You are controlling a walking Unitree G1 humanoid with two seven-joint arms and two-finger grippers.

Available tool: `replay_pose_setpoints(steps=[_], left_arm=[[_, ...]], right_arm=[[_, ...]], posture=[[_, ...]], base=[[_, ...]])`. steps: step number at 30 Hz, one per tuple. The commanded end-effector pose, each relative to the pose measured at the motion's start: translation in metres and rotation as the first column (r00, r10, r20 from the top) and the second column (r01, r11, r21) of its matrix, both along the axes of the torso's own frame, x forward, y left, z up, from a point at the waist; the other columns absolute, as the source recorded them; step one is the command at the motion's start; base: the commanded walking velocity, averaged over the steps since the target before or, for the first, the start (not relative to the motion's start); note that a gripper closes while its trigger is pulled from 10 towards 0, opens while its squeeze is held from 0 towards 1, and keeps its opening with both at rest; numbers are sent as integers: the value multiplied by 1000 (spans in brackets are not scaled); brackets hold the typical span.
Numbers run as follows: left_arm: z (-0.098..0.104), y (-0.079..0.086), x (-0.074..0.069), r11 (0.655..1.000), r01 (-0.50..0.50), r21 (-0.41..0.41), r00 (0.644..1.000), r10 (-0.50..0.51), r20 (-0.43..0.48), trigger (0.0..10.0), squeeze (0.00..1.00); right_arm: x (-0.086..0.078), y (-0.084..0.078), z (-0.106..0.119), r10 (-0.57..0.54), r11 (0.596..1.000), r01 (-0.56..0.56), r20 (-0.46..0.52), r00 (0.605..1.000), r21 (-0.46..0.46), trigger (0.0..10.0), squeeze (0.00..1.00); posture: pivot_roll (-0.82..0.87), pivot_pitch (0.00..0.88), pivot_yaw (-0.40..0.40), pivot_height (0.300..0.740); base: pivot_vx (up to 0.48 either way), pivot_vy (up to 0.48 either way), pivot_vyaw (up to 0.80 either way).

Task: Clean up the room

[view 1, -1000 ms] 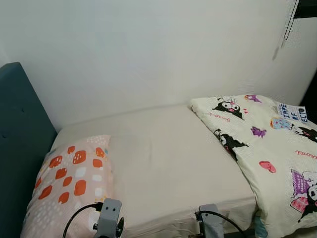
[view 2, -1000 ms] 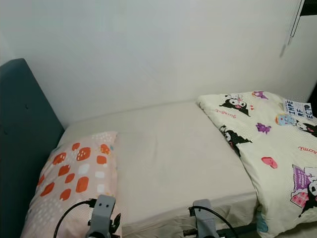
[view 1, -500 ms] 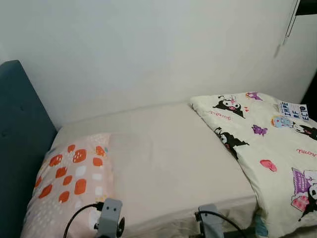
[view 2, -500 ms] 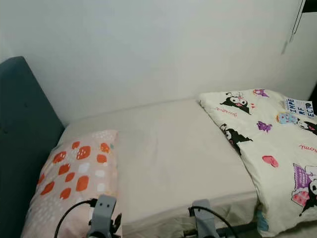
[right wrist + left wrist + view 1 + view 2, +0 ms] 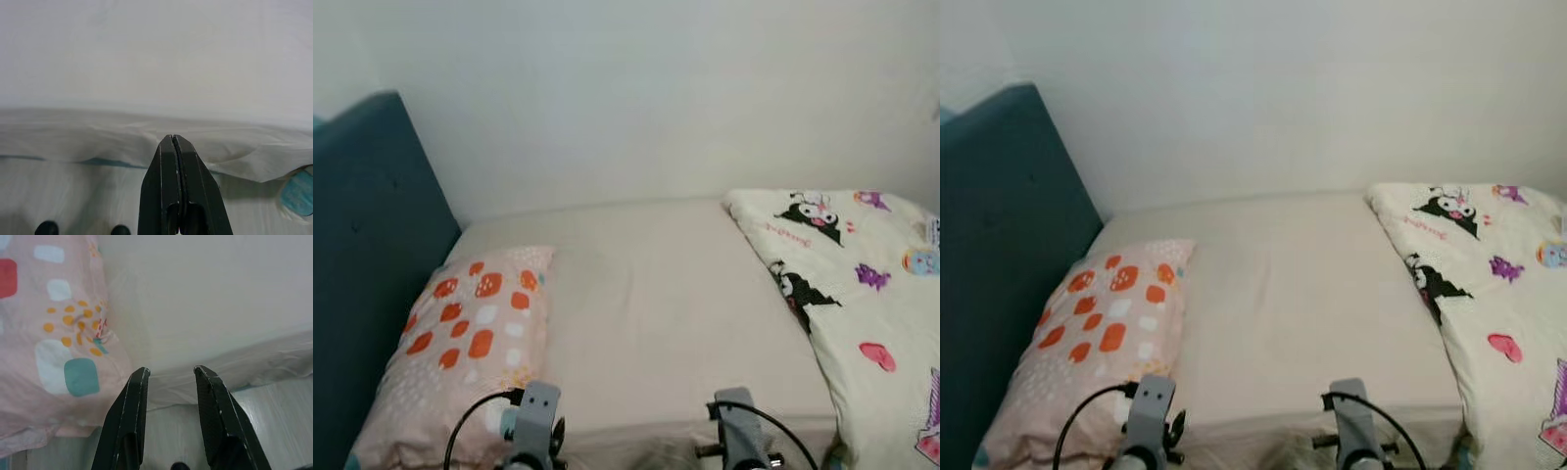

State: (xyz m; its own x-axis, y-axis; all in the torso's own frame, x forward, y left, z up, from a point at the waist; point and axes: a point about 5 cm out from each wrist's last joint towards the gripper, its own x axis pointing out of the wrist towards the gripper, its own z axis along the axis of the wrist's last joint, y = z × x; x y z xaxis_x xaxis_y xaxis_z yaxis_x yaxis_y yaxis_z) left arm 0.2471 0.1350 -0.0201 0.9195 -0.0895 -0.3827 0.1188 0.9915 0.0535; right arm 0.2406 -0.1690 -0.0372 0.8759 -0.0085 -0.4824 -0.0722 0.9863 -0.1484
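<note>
A bed with a bare cream sheet (image 5: 666, 313) stands before me against a white wall. A pink pillow (image 5: 460, 343) with orange, white and teal spots lies at its head on the left. A cream cartoon-print quilt (image 5: 862, 313) is bunched over the right part of the bed. My left gripper (image 5: 170, 374) is open and empty, hovering by the pillow's corner (image 5: 73, 347) at the bed's front edge. My right gripper (image 5: 173, 139) is shut with nothing in it, low before the sheet's front edge (image 5: 146, 142).
A dark teal headboard (image 5: 362, 255) rises at the left. The white wall (image 5: 656, 88) runs along the bed's far side. Pale floor (image 5: 274, 411) lies below the mattress edge. A teal patch (image 5: 296, 193) peeks out under the sheet at the right.
The whole picture has shifted: the camera turned left and slightly down, so the headboard and pillow fill more of the left and the quilt slid right. Both wrists stay low.
</note>
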Motion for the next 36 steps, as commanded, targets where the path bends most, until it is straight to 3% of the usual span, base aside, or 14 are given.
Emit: replay_pose_setpoints(steps=[1,36], left_arm=[[-4,8,-4,1000,-22,14,999,22,-23,10000,0],[-1,6,-2,1000,16,13,1000,-16,-12,10000,0]], right_arm=[[-3,5,-3,10,1000,-10,-13,1000,11,10000,0],[3,-6,5,-5,1000,5,32,999,10,10000,0]], posture=[[-40,106,28,740],[-44,112,30,740]], base=[[0,0,0],[0,0,0]])
